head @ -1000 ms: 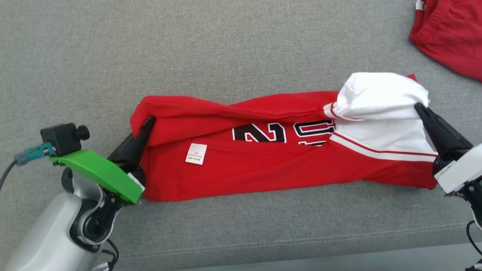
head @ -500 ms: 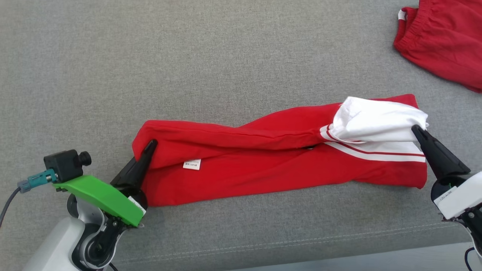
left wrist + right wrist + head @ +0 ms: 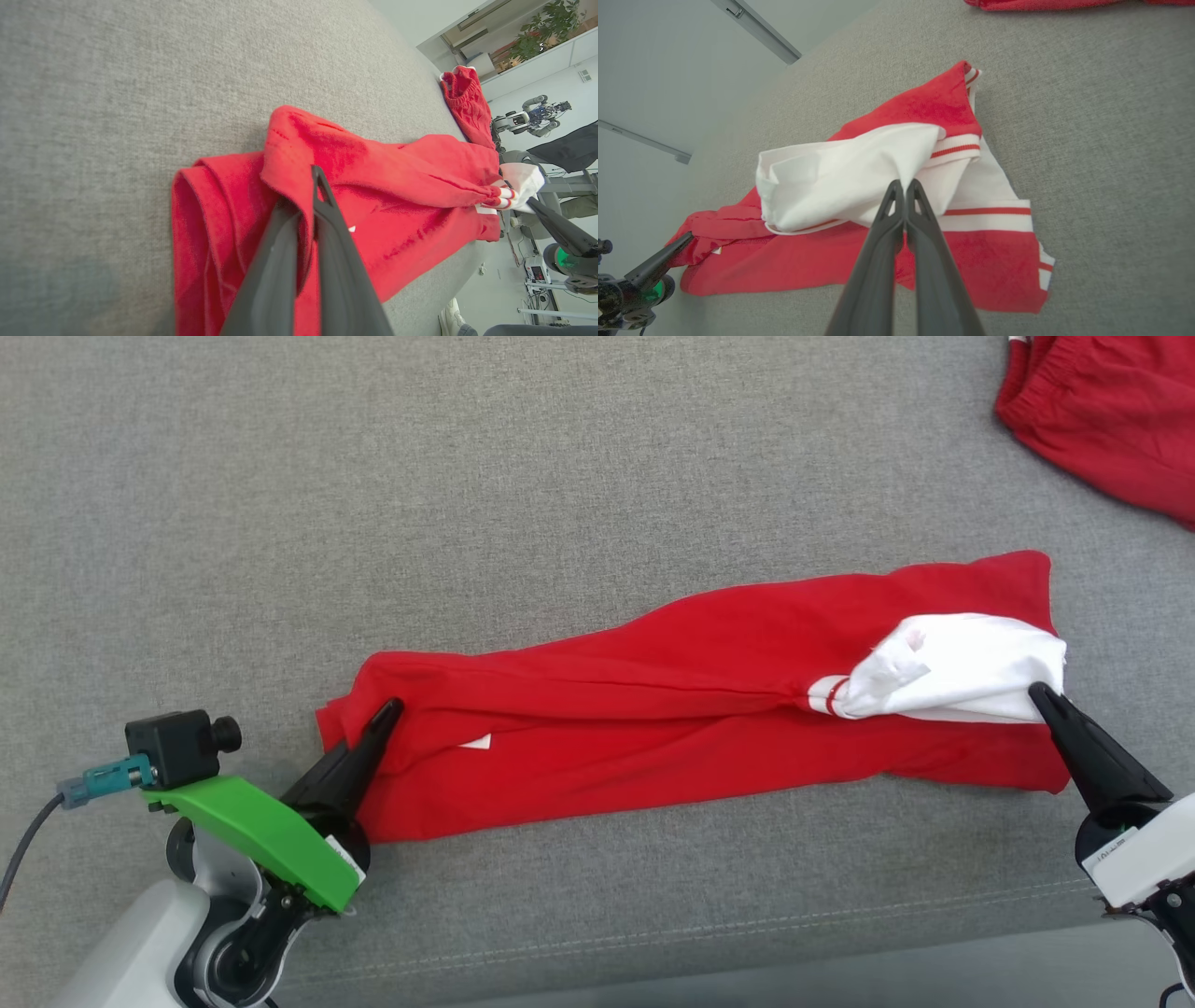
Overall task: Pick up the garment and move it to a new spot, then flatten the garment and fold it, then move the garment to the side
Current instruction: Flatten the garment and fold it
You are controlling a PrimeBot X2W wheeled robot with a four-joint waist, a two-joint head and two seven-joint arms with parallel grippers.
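Folded over lengthwise since a second ago: red-and-white jersey garment (image 3: 653,709), number print hidden; lying near front edge of grey cushion (image 3: 467,476). Ends clamped by left gripper (image 3: 390,709), right gripper (image 3: 1036,693). Fold not yet laid.

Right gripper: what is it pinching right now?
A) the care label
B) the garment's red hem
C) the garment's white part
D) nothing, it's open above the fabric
C: in the right wrist view the right gripper has its fingers pressed together on the white part of the garment.
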